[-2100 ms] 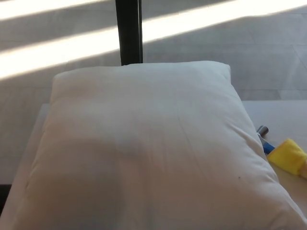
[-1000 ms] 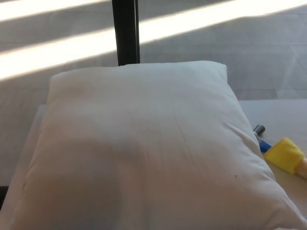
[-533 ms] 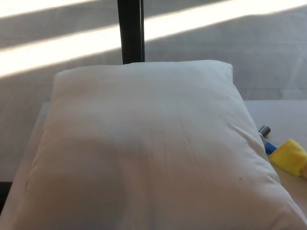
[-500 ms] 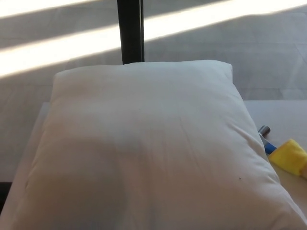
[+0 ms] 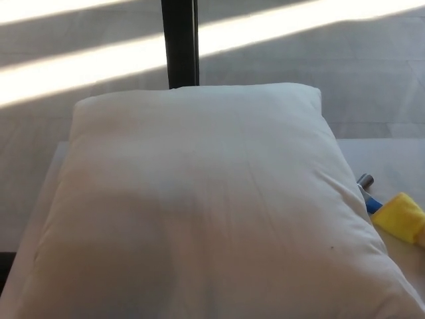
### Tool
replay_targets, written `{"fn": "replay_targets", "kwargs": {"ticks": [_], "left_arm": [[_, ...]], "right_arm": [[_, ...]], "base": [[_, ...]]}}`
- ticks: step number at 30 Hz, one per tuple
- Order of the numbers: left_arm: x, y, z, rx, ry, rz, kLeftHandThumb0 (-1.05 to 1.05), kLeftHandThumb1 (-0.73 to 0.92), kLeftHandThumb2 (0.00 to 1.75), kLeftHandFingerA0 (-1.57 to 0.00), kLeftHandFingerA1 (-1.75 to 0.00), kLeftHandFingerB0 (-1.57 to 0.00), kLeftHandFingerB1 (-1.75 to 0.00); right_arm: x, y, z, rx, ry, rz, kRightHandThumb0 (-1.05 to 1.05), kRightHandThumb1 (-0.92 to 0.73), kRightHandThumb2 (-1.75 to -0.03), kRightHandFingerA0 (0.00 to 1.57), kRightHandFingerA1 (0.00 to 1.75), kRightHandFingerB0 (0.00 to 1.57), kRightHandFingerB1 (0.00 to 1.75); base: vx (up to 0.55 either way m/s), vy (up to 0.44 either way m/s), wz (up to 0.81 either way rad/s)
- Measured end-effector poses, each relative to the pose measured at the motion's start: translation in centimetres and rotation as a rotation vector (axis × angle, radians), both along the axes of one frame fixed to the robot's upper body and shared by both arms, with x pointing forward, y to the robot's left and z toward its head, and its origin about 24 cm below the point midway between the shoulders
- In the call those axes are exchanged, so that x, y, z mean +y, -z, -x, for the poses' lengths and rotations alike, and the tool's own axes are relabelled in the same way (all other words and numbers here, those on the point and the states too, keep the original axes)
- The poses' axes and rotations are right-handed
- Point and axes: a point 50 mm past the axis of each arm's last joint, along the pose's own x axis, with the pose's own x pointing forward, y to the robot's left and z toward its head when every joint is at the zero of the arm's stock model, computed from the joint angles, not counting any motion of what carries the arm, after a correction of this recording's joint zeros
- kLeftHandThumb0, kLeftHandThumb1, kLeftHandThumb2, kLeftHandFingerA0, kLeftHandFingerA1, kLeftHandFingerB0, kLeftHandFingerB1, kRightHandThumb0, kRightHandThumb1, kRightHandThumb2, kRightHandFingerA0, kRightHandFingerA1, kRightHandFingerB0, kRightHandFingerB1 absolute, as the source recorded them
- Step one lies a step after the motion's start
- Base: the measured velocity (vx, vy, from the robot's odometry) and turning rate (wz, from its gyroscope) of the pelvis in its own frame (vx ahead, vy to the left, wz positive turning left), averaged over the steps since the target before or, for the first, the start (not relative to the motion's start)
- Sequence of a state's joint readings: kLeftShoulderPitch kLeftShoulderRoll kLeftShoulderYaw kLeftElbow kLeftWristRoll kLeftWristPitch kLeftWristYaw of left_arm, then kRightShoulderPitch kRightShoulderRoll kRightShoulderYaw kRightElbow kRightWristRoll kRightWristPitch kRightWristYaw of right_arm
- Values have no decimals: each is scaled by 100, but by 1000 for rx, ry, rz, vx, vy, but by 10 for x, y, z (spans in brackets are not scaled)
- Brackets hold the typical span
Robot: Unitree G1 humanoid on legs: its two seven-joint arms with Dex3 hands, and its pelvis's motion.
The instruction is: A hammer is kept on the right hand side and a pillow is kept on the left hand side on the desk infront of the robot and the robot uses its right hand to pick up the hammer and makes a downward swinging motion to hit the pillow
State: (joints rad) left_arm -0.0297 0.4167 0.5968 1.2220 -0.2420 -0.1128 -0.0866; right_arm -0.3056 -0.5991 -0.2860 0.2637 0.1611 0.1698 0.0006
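Pillow (image 5: 199, 206) fills the desk (image 5: 392, 159); hammer (image 5: 392, 211) beside it — no hand visible; no writing.

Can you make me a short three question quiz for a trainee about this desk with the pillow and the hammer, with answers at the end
1. True or false: the hammer lies on top of the pillow.
2. Multiple choice: how much of the robot's hands can be seen? A) both hands B) only the right hand C) neither hand
3. Fill in the blank: the dark upright post stands ______ the pillow.

Key
1. False. The hammer lies on the desk at the pillow's right edge, and part of it runs out of the picture.
2. C. No hand shows, so the hammer has not been picked up.
3. Behind, at the far edge.
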Motion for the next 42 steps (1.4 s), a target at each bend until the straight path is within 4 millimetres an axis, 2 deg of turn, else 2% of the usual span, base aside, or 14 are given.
{"fn": "replay_targets", "kwargs": {"ticks": [3,4,6,7,8,9,16,17,22,29,30,32,38,42], "left_arm": [[0,0,0,1,0,0,-53,70,61,-72,-53,-58,-48],[0,0,1,1,0,0,-55,70,61,-73,-52,-58,-47],[0,0,1,2,0,0,-56,70,61,-72,-50,-55,-45],[0,0,1,2,0,0,-57,69,61,-73,-52,-56,-46],[0,0,1,3,0,0,-57,69,61,-76,-53,-57,-47],[0,0,1,3,1,0,-57,70,61,-75,-52,-57,-47],[0,1,1,6,4,0,-56,69,60,-71,-51,-55,-45],[0,1,1,6,4,0,-55,71,62,-71,-51,-55,-46],[-1,1,1,11,8,0,-55,70,60,-72,-52,-55,-46],[-1,2,2,16,11,0,-55,69,61,-79,-55,-60,-48],[-1,2,2,17,11,0,-57,70,61,-74,-51,-55,-45],[-1,2,3,20,11,1,-54,70,61,-73,-51,-56,-46],[-1,3,8,31,7,2,-56,68,60,-76,-53,-62,-49],[-2,5,12,41,9,-1,-55,70,61,-75,-53,-58,-48]], "right_arm": [[11,12,-3,74,-44,71,-100,-62,-101,0,4,8,12],[14,15,-4,98,-58,95,-99,-62,-100,0,6,15,15],[19,21,-5,139,-84,139,-100,-62,-100,0,4,13,17],[22,24,-6,160,-98,163,-99,-64,-100,0,4,8,18],[25,26,-7,178,-111,185,-90,-56,-76,0,20,12,28],[28,30,-8,200,-125,211,-84,-54,-97,0,17,7,30],[40,53,-10,340,-199,366,-96,-60,-98,0,11,14,33],[41,56,-10,359,-209,385,-84,-54,-93,4,26,16,39],[51,74,-12,445,-270,495,-83,-55,-94,4,26,16,39],[61,82,-22,511,-324,634,-83,-54,-96,2,25,14,39],[61,82,-25,522,-325,656,-84,-55,-97,3,24,13,37],[60,81,-31,546,-320,698,-84,-56,-96,3,24,13,37],[54,79,-48,626,-280,804,-84,-54,-93,5,30,14,38],[54,82,-56,669,-262,838,-78,-51,-91,1,33,17,44]], "base": [[0,0,0],[0,0,0],[0,0,0],[0,0,0],[0,0,0],[0,0,0],[0,0,0],[0,0,0],[0,0,0],[0,0,0],[0,0,0],[0,0,0],[0,0,0],[0,0,0]]}}
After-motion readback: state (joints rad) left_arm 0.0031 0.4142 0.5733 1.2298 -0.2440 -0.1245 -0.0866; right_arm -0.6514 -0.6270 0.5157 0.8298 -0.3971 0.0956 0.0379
